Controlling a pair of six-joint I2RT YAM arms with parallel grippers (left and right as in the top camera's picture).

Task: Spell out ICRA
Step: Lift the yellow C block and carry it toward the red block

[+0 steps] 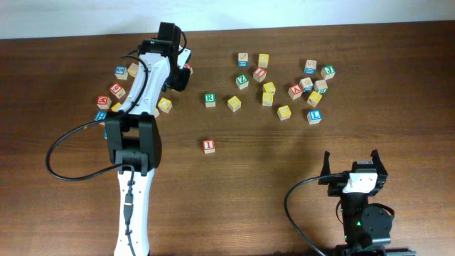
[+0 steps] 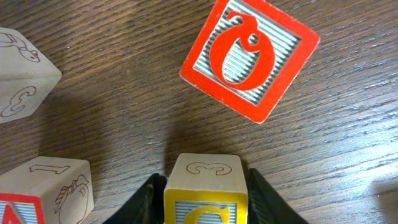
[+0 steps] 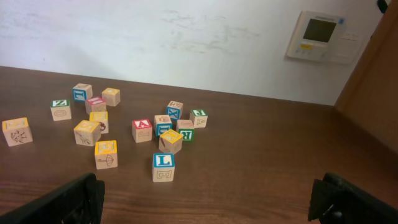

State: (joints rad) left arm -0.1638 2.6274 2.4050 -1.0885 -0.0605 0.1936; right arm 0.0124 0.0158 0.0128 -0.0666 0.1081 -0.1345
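Note:
In the left wrist view, my left gripper [image 2: 205, 199] is shut on the yellow-faced C cube [image 2: 204, 186], with both fingers against its sides. From overhead the left gripper [image 1: 181, 71] is at the table's back left and hides the C. The red I cube [image 1: 208, 146] sits alone mid-table. The green R cube [image 1: 210, 99] lies behind it. The red A cube [image 1: 295, 91] is in the right cluster and also shows in the right wrist view [image 3: 142, 129]. My right gripper [image 1: 353, 169] is open and empty near the front right edge, and it also shows in the right wrist view [image 3: 214, 205].
A red Q cube [image 2: 249, 56] lies just ahead of the held C, with plain wooden cubes [image 2: 18, 87] to its left. More cubes lie beside the left arm [image 1: 117, 92]. The right cluster holds several cubes, including a blue L [image 3: 163, 167].

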